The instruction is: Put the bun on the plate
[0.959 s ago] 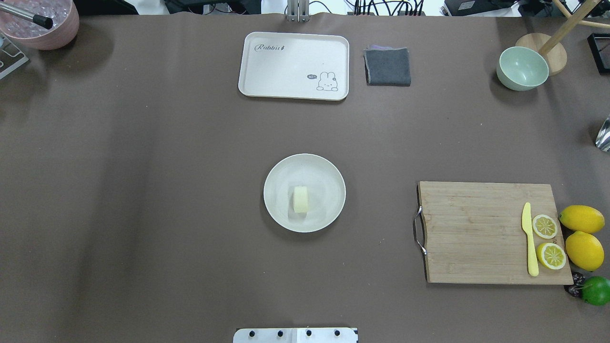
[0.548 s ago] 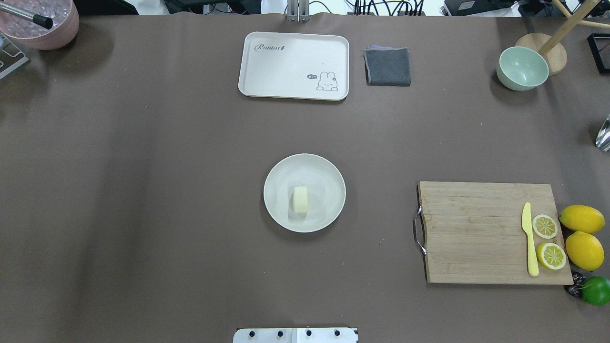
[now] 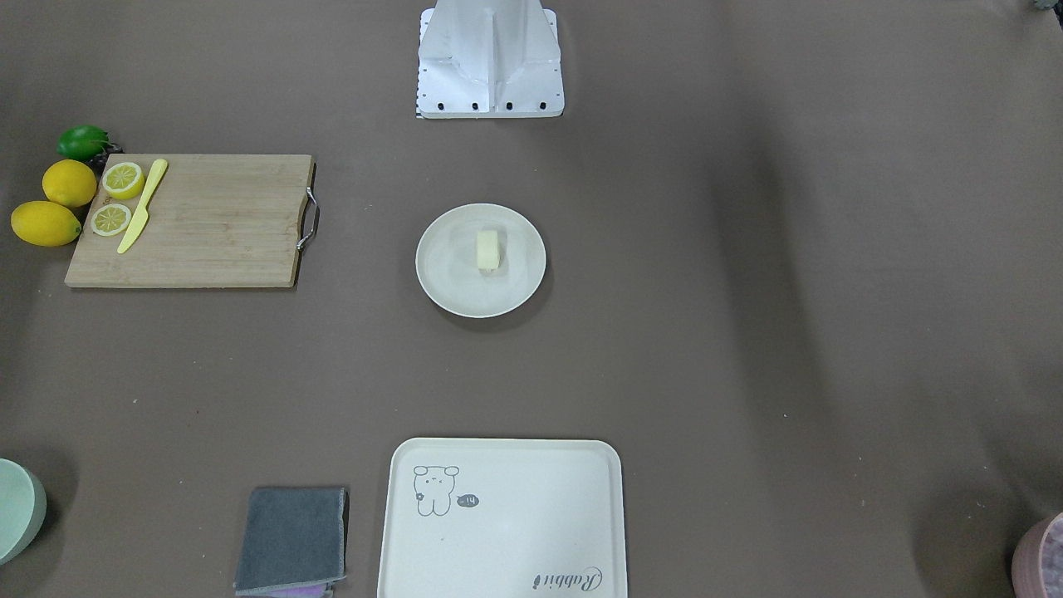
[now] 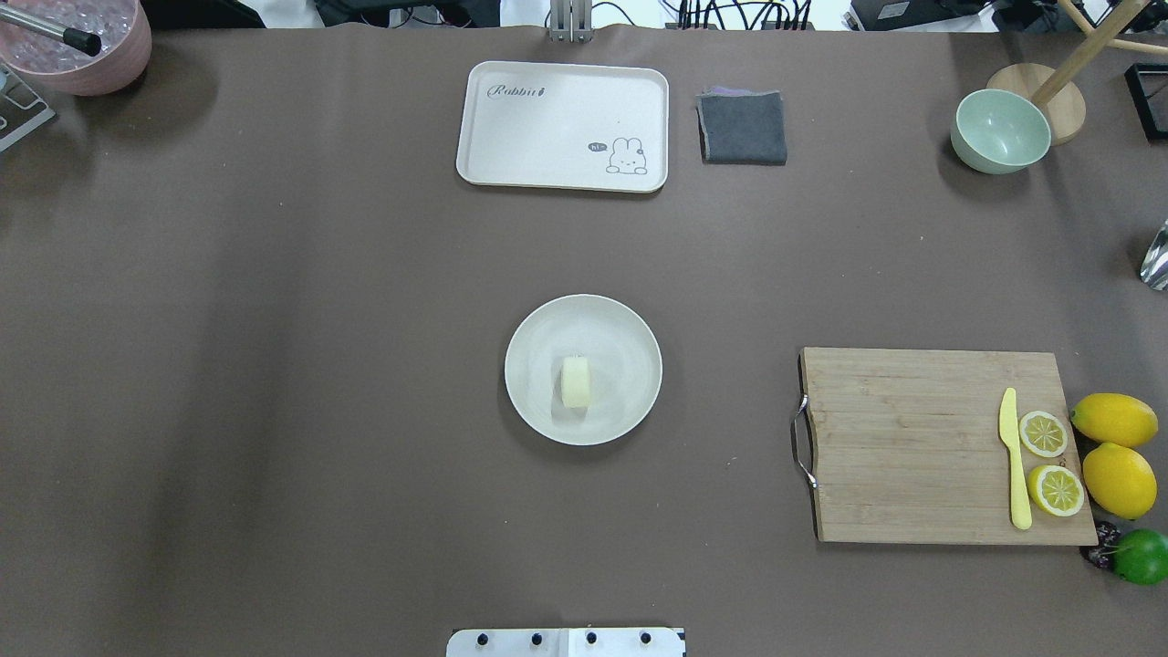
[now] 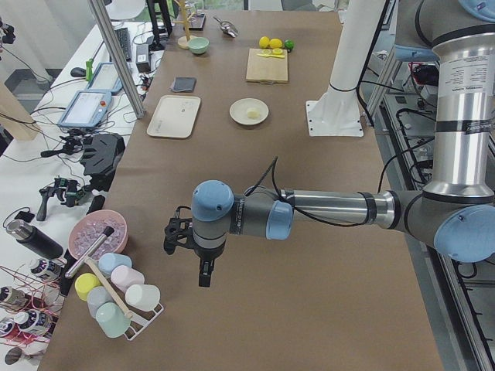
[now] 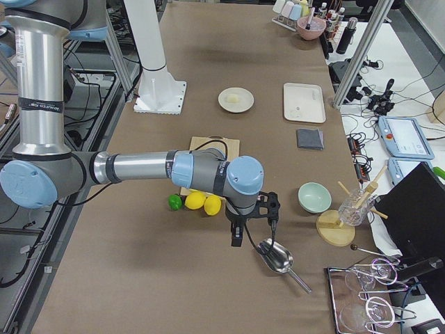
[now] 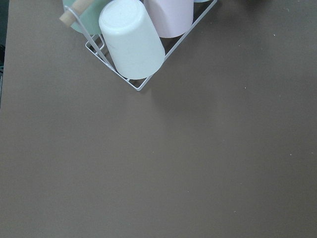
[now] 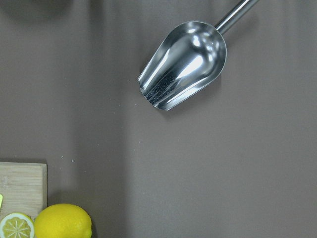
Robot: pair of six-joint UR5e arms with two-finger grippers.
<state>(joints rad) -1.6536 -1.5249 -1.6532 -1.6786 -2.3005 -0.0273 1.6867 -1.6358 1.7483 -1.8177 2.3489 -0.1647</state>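
Bun (image 4: 577, 381): lying inside the plate (image 4: 630, 351), touching its floor, just off centre toward 6 o'clock in the overhead view.
Plate: sitting at the middle of the counter (image 4: 274, 365), cutting board (image 4: 912, 447) well apart at 3 o'clock, tray (image 4: 563, 126) well apart at 12 o'clock.
Left pincer (image 5: 203, 277): hanging over bare counter near the pastel cups (image 5: 126, 276), well apart from the plate; opening impossible to tell.
Right pincer (image 6: 237, 239): hovering just beside the metal scoop (image 6: 277, 256), lemons (image 6: 196, 201) near; opening impossible to tell.

The brown table (image 4: 274, 319) carries a plate (image 4: 625, 342), tray (image 4: 561, 119), grey cloth (image 4: 743, 129), cutting board (image 4: 903, 447), lemons (image 4: 1113, 420) and green bowl (image 4: 1000, 130)
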